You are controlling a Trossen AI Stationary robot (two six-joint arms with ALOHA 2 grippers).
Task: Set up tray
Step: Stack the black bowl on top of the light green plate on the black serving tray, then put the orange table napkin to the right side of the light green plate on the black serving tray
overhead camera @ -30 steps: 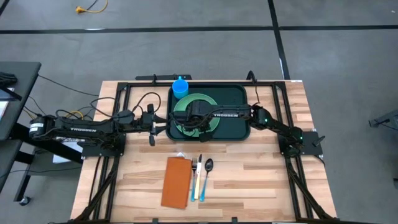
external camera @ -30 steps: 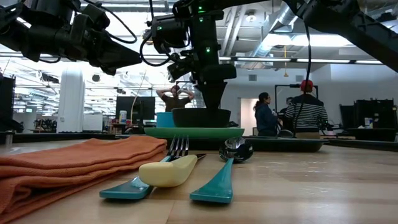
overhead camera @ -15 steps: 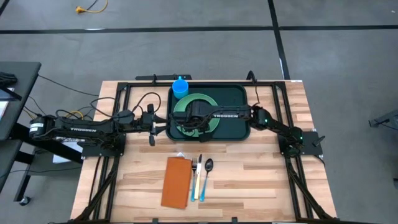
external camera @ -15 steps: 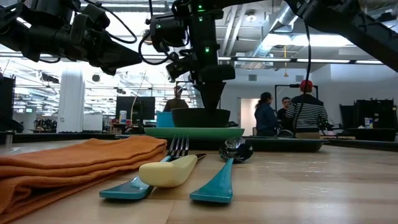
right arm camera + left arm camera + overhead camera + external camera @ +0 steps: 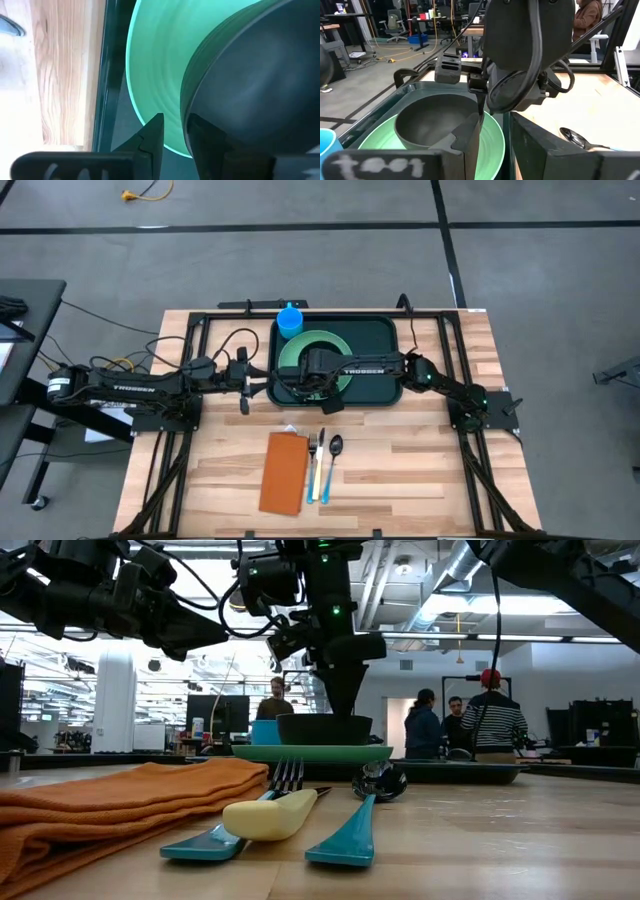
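Observation:
The dark green tray (image 5: pixel 385 370) lies at the table's far middle. On it sits a round light-green plate (image 5: pixel 320 340), and a dark bowl (image 5: pixel 430 122) stands on the plate. A blue cup (image 5: pixel 290 322) stands in the tray's far left corner. My right gripper (image 5: pixel 175 135) points down over the bowl's near rim, slightly open. One finger is over the bowl's inside and the other is outside it, above the plate. My left gripper (image 5: pixel 495 150) waits level beside the tray's left edge, open and with nothing in it. My right gripper stands astride the bowl's near rim (image 5: pixel 187 117) from above. The plate shows through the gap between its outer finger (image 5: pixel 152 132) and the bowl's wall. I cannot tell whether its inner finger touches the bowl. The bowl rests upright on the plate.
An orange napkin (image 5: pixel 284 472) lies near the table's front edge, with a fork (image 5: pixel 314 460), a yellow-handled utensil (image 5: pixel 270 815) and a spoon (image 5: pixel 335 455) beside it on its right. Black frame rails run along both sides of the table. People stand in the room beyond.

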